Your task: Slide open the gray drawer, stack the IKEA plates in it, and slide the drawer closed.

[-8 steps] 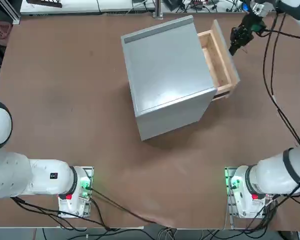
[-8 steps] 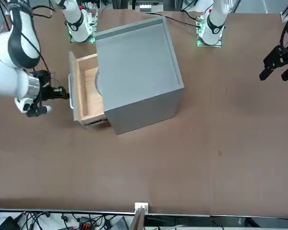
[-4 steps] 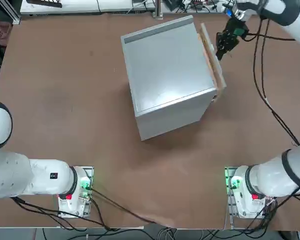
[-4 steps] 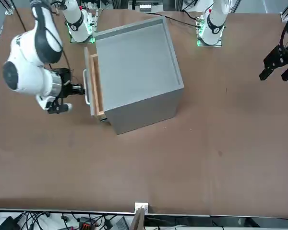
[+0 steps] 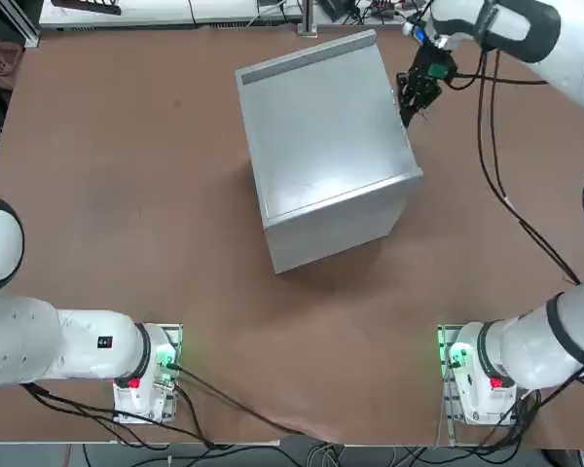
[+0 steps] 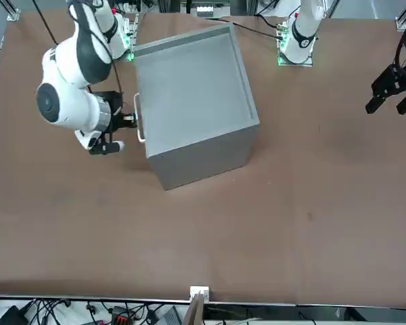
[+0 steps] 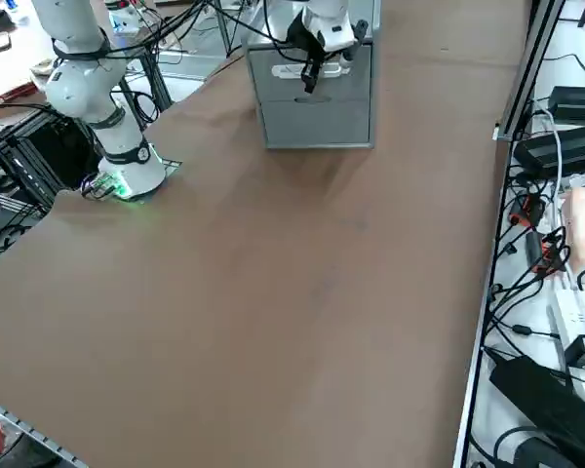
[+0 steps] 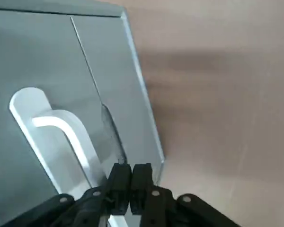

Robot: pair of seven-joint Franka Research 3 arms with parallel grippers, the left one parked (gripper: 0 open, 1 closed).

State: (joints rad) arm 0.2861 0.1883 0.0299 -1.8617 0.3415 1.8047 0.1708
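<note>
Brown desk fills most of what I see: the cabinet (image 5: 321, 146) sits mid-desk (image 5: 127, 195), and its drawer (image 7: 312, 70) looks pushed home, the front panel level with the cabinet face in the side view. From the front camera, going left to right, I have my right hand (image 6: 127, 122) against the pale handle (image 6: 139, 118), then the cabinet body, then bare brown desk out to the far edge. The hand's fingers are pressed together with nothing between them; the wrist camera shows the two black tips (image 8: 128, 182) side by side, set against the base of the handle (image 8: 61, 137) rather than around it.

No plates show on the desk in any view, so I take them to be inside the closed drawer, though I cannot see in to confirm it.

The step in hand, as I judge it, is the last of the closing push. To finish it well I would keep the force straight along the drawer's travel, since a sideways shove could skid the whole cabinet across the desk. I think the panel is fully seated, but the seam is hard to read from overhead. I would then back the hand straight off, clear of the handle, before lifting away.
</note>
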